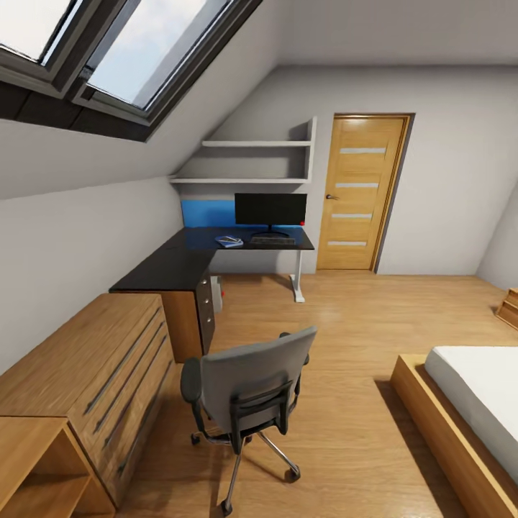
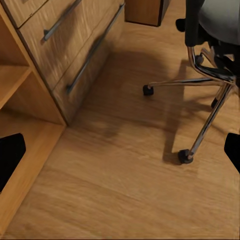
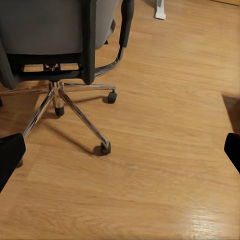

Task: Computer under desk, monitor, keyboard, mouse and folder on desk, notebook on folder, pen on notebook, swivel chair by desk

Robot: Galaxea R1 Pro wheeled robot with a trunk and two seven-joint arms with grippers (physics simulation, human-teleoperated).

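Chair [image 1: 248, 388] stands mid-floor, grey back toward me, well apart from surface [image 1: 216, 252]; still needs rolling in, I judge. Seat hidden by backrest, folder there not checkable. Monitor [image 1: 270, 210] upright on glossy black surface, keyboard [image 1: 273, 241] just before it, blue flat item [image 1: 229, 242] beside. Grey computer [image 1: 216, 291] part visible underneath. My left jaws [image 2: 120, 152] and right jaws [image 3: 120, 152] spread wide, empty, over wood plank floor [image 3: 165, 165]. Chrome star base [image 3: 75, 107], black castors. Oak drawer cabinet [image 1: 86, 374] left.
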